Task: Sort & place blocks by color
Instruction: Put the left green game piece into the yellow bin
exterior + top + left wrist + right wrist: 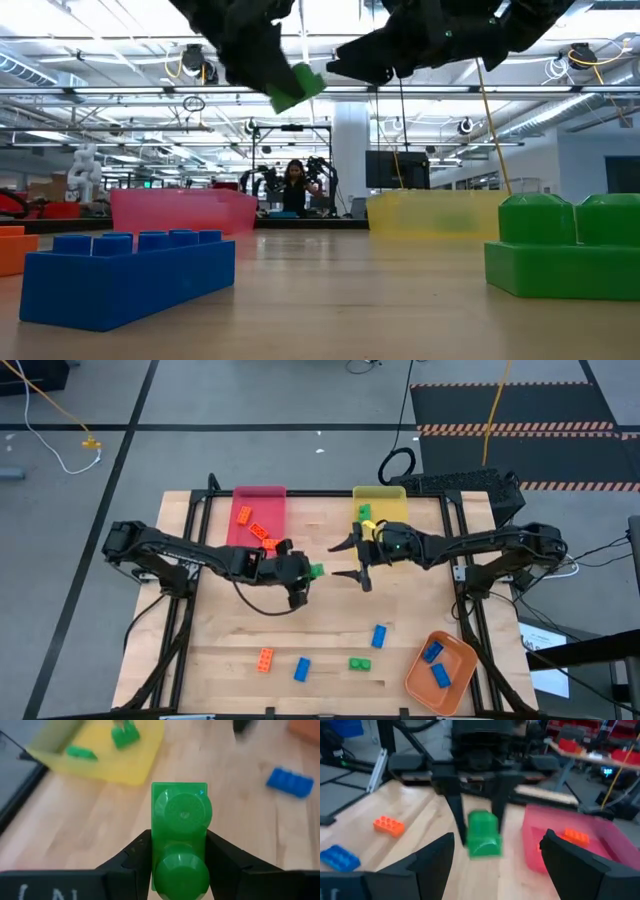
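Two grippers: we see both raised above the middle of the table, facing each other with a small gap between them.
Left gripper (312,572): its fingers (135,855) are clamped on the two long sides of a green block (181,837), which sticks out past the fingertips, studs toward the wrist camera.
Held block's place: in the air over the table's middle, between the pink tray (258,512) and the yellow tray (381,500), nearer than both.
Right gripper (352,558): its fingers are spread wide with nothing between them; in its wrist view the held green block hangs just ahead of them.
Pink tray: at the far edge, left of centre; we count three orange blocks (251,523) inside.
Yellow tray: at the far edge, right of centre; green blocks (364,512) lie in it, partly under the right arm.
Orange tray (441,672): at the near right corner, slightly over the table's edge, with two blue blocks (435,662) inside.
Loose blocks: along the near edge lie an orange one (265,659), a blue one (302,669) and a green one (360,664); another blue one (379,636) lies a little farther in.
Open room: we see bare wood between the grippers and the near row of loose blocks.
Beyond the table: a person (295,188) stands far off in the room.
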`<state>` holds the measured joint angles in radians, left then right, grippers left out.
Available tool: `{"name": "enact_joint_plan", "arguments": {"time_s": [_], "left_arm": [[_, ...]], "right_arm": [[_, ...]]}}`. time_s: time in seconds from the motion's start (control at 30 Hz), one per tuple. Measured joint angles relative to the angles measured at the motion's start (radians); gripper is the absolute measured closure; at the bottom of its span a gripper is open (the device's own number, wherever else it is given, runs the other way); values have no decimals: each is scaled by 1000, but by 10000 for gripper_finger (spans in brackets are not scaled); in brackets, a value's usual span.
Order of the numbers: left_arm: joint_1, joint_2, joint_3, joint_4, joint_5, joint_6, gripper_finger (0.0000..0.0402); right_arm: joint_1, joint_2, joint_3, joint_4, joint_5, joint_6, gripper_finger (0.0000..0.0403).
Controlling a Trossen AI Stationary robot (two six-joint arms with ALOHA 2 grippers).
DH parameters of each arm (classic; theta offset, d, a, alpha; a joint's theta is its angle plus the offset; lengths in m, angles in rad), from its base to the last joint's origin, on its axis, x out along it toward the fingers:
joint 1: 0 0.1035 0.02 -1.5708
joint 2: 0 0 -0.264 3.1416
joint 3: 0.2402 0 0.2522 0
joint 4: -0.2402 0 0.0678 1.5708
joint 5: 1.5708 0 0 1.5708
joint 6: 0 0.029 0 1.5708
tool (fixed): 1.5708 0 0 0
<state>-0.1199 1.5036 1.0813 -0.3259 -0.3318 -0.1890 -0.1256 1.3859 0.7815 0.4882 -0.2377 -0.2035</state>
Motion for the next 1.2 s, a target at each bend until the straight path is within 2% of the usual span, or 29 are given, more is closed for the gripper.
{"name": "enact_joint_plan", "arguments": {"time_s": [0.37, 0.57, 0.87, 1.03, 1.2], "left_arm": [[10, 0, 0, 112, -2, 50, 253], [9, 0, 0, 161, 2, 56, 259], [9, 0, 0, 160, 12, 63, 257], [9, 0, 0, 160, 11, 80, 255], [10, 0, 0, 154, 5, 95, 225]], "right_arm": [[18, 12, 0, 24, 1, 7, 119], [20, 85, 0, 162, -1, 34, 119], [20, 115, 0, 196, -1, 5, 135], [21, 110, 0, 185, 0, -20, 181], [8, 110, 0, 141, -6, -35, 281]]}}
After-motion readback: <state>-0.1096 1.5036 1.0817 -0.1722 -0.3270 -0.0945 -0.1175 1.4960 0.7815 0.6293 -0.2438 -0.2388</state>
